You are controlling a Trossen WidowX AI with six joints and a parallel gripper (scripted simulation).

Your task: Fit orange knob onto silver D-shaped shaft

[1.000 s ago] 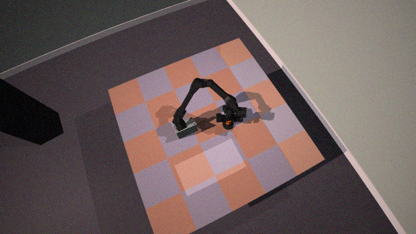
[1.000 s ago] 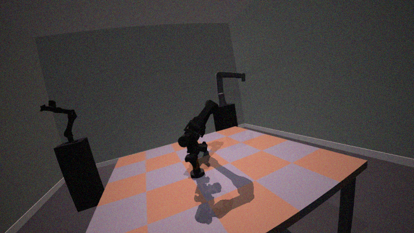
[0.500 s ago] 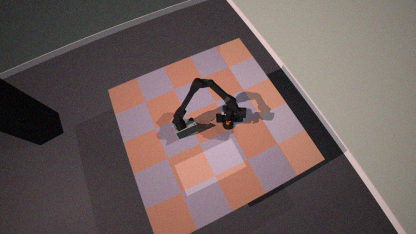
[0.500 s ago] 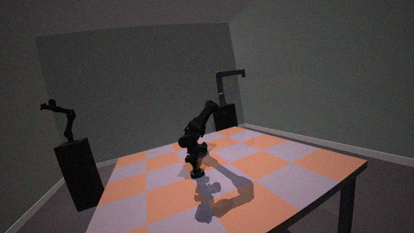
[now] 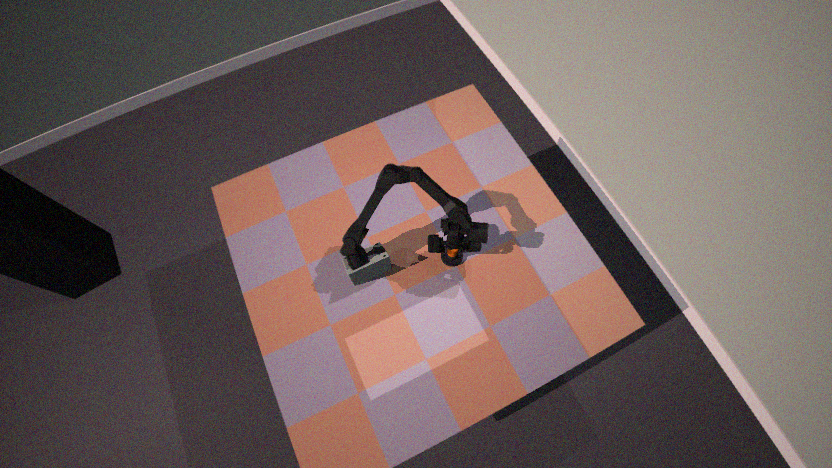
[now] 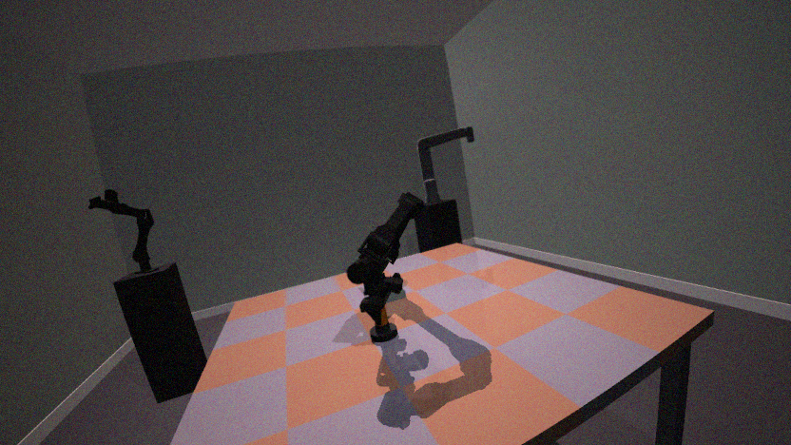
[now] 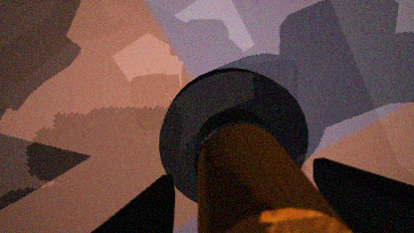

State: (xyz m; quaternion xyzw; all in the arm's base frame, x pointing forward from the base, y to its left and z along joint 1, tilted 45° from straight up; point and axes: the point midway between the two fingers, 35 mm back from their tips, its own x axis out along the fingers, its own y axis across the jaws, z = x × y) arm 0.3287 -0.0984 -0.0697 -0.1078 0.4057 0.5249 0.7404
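Note:
The orange knob [image 5: 453, 252] [image 6: 383, 317] [image 7: 259, 169] stands roughly upright over the middle of the dark round pedestal [image 5: 453, 262] [image 6: 383, 335] [image 7: 194, 115]. The knob's lower end is at or very close to the pedestal's top; a dark band around it hides whether a small gap is there. The silver shaft, the hole and both flat sides are hidden. My gripper [image 6: 381, 320] [image 7: 243, 175] is open around the knob. In the wrist view one finger is on each side, with a visible gap between each finger and the knob.
The checkered table [image 5: 296, 372] [image 6: 530, 342] carries arm shadows and a bright light patch. My arm's grey base [image 5: 369, 269] stands on the table. Two other arms [image 6: 143, 232] [image 6: 426, 163] stand on dark blocks beyond the table.

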